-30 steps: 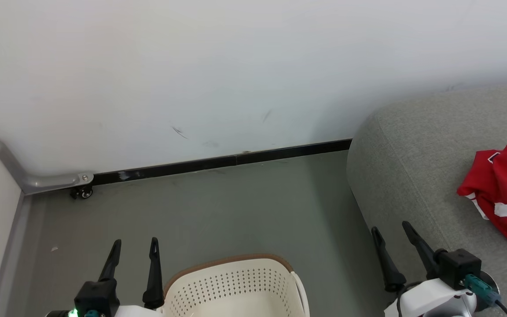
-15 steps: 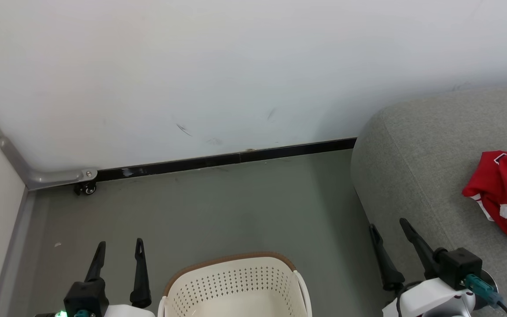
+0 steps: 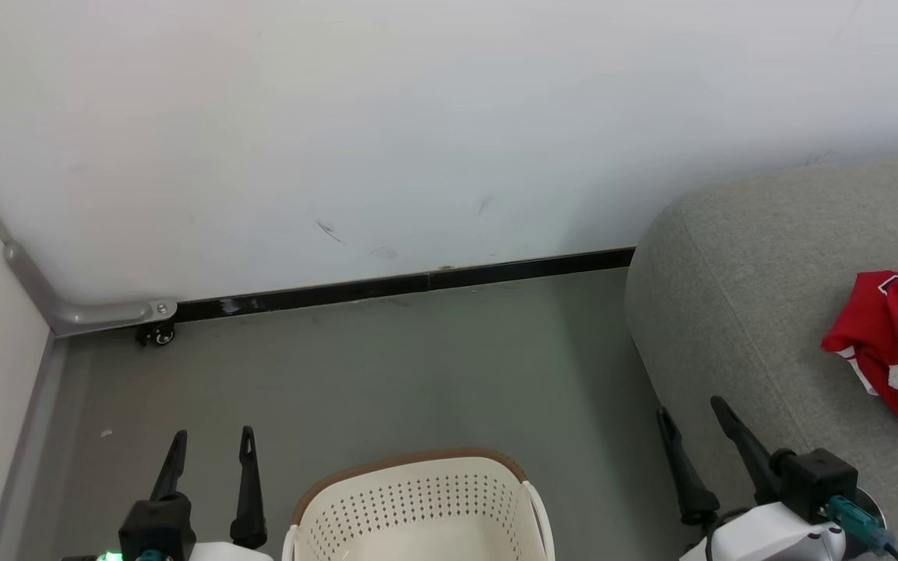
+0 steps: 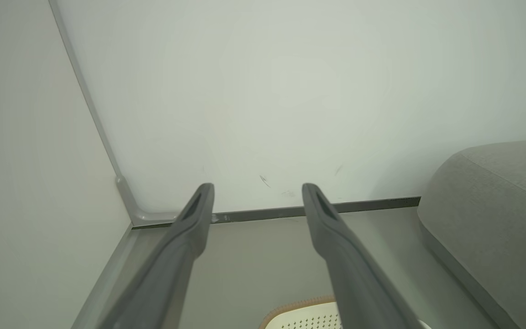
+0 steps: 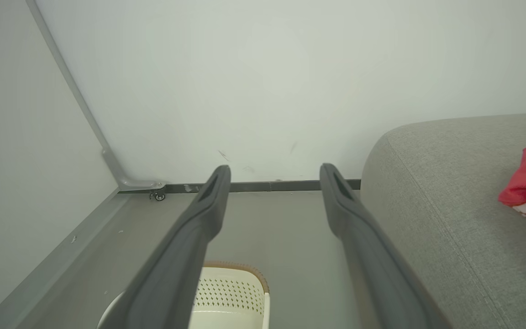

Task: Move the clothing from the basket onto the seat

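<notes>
Left hand [image 3: 213, 433] and right hand [image 3: 689, 407] sat apart and empty, presumably because the clothing [image 3: 897, 343] already lay on the seat [image 3: 737, 296] at 3 o'clock.

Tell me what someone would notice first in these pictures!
The bright red garment with white stripes jumps out, lying on the grey fabric sofa cushion at the right. Next comes the cream perforated plastic basket with a brown rim at the bottom middle, with the left gripper and right gripper open on either side of it.
</notes>
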Available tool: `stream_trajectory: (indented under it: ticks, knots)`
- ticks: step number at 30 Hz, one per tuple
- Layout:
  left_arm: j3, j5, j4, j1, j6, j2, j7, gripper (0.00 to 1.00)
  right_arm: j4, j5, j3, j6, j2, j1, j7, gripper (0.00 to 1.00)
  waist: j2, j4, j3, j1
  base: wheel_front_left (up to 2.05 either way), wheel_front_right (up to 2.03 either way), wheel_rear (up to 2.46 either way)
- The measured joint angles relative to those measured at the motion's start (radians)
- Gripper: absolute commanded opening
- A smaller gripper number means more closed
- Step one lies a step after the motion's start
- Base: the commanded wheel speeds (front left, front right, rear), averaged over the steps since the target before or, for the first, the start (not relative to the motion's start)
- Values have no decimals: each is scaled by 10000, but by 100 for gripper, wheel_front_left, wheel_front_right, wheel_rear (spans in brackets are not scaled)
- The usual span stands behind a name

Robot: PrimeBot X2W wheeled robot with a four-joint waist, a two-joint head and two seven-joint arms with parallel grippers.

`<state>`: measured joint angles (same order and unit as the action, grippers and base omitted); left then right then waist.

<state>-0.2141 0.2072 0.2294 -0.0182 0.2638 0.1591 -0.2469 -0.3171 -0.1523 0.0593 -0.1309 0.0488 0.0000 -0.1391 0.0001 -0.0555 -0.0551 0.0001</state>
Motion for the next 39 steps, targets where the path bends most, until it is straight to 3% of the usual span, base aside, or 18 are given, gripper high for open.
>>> stream_trajectory:
  ticks: [13, 14, 25, 39]
  knots:
    - [50, -117, 242, 1, 105, -8, 0, 100, 201, -73, 27, 0, -4, 83, 88, 100, 0, 73, -69, 0, 0, 0, 0]
    - [38, -128, 311, -8, 100, -29, 4, 0, 140, -71, 35, 0, -8, 115, 86, 0, 0, 74, -70, 0, 0, 0, 0]
    - [150, 316, 878, -336, -88, -301, 196, 0, -403, -451, 52, 0, -59, 617, 94, 0, 0, 84, -61, 0, 0, 0, 0]
    - [746, 2470, 1093, -166, -631, -424, 947, 0, -395, -2888, -290, 0, -63, 429, 502, 0, 0, 148, 13, 11, 0, 0, 0]
